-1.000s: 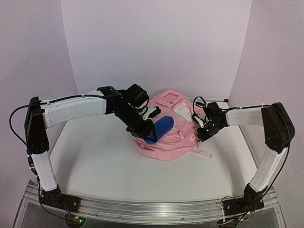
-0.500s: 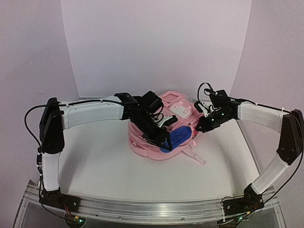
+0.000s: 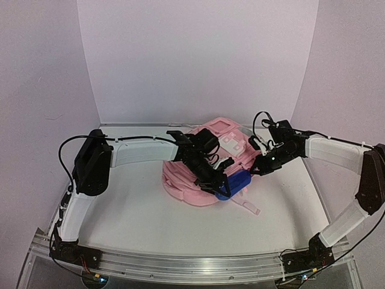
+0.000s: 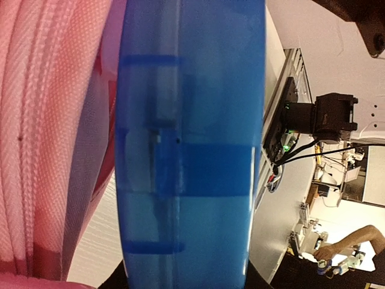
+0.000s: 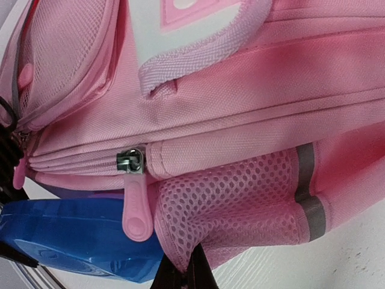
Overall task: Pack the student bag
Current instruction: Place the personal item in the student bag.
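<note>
We swung blue case (image 3: 238, 181), clamped in left gripper (image 3: 221, 186) jaws, down beside student bag (image 3: 183, 185); right gripper (image 3: 263, 168) jaws pinch its mesh; insertion near.

Overhead camera: fixed high behind the arm bases, facing forward and down. It takes in the whole table (image 3: 132, 211) from well back.

Left wrist camera: turned on its side, hard up against the blue case (image 4: 192, 144), which fills mid-frame. Backpack (image 4: 36, 120) fabric runs along the left edge, with the room beyond on the right.

Right wrist camera: close on the backpack's side, at the mesh pocket (image 5: 240, 198).

All three views share the backpack and the blue case.
</note>
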`<action>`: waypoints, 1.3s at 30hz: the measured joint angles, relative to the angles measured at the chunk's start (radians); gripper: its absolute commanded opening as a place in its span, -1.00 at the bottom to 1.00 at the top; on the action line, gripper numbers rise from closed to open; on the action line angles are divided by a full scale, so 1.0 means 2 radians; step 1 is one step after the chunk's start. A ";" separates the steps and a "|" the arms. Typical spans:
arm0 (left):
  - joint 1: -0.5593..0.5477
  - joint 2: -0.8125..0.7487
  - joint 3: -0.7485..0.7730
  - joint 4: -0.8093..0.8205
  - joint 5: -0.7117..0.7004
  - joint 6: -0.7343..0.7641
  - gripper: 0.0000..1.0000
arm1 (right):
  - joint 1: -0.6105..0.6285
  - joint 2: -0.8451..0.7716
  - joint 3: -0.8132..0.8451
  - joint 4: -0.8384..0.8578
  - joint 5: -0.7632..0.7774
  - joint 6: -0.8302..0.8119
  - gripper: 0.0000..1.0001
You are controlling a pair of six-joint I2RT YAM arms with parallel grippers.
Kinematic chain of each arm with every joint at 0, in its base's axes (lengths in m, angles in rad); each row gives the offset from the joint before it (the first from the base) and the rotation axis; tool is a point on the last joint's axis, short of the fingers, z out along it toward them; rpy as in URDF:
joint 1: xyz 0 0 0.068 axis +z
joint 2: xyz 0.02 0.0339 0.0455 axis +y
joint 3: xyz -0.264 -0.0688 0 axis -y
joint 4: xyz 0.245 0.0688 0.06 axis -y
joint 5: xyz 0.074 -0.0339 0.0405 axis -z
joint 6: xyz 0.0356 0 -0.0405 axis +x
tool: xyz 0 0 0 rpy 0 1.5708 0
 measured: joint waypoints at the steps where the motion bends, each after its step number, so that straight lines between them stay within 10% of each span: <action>1: 0.001 0.000 0.000 0.004 0.006 -0.010 -0.85 | 0.000 -0.005 -0.004 0.001 0.000 0.000 -1.00; 27: 0.006 0.116 0.210 -0.147 0.022 -0.032 -0.97 | 0.023 -0.032 -0.020 -0.010 0.025 0.000 -1.00; 39: 0.008 0.157 0.263 -0.113 0.045 -0.089 -0.60 | 0.033 -0.034 -0.024 -0.008 0.025 0.007 -1.00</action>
